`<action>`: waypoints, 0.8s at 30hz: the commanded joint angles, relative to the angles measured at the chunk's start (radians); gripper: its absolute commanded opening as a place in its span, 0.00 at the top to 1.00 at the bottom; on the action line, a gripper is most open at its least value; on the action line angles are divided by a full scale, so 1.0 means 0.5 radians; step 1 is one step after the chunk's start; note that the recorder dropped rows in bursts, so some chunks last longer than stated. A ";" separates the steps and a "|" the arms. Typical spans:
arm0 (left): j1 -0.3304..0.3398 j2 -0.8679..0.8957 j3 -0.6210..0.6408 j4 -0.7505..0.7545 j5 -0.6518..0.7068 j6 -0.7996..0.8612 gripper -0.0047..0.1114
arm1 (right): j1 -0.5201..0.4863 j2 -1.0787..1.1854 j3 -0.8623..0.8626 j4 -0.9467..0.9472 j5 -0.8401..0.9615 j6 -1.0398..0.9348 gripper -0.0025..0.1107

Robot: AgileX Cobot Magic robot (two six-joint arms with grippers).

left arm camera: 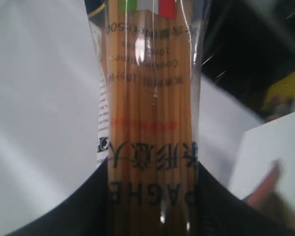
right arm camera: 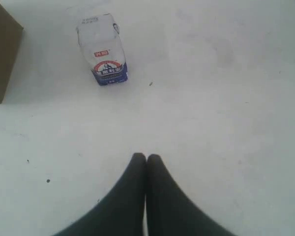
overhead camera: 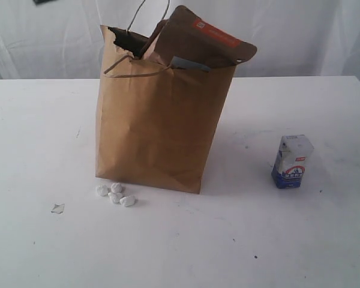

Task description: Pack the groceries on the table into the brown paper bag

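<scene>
The brown paper bag (overhead camera: 156, 126) stands upright on the white table (overhead camera: 240, 240). An orange-labelled brown pouch (overhead camera: 201, 42) sticks out of its top. A small blue-white carton (overhead camera: 292, 161) stands on the table to the bag's right. Only a blurred bit of my left arm shows at the top left edge of the exterior view. In the left wrist view my left gripper (left arm camera: 151, 166) is shut on the spaghetti packet (left arm camera: 147, 98), which runs lengthwise out from between the black fingers. My right gripper (right arm camera: 146, 157) hovers shut and empty over the table, with the carton (right arm camera: 104, 51) some way ahead and the bag's corner (right arm camera: 2, 54) beside it.
A few small white pebble-like bits (overhead camera: 115, 193) lie by the bag's front left corner, and a small flat scrap (overhead camera: 58, 208) lies further left. White curtains hang behind the table's far edge.
</scene>
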 commanded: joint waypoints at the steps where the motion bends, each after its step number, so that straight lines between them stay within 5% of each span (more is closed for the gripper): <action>1: -0.014 -0.054 0.116 0.023 -0.456 -0.340 0.96 | -0.006 -0.008 0.006 -0.008 -0.037 -0.005 0.98; 5: -0.011 -0.054 0.203 -0.375 -0.482 -0.669 0.96 | -0.006 -0.008 0.006 0.003 -0.045 -0.005 0.98; 14: -0.006 0.152 0.228 -1.106 -0.687 -0.622 0.96 | -0.006 -0.008 0.006 0.019 -0.040 -0.005 0.98; 24: 0.439 0.612 0.228 -1.926 -1.105 -0.873 0.96 | -0.006 -0.008 0.006 0.028 -0.036 -0.005 0.98</action>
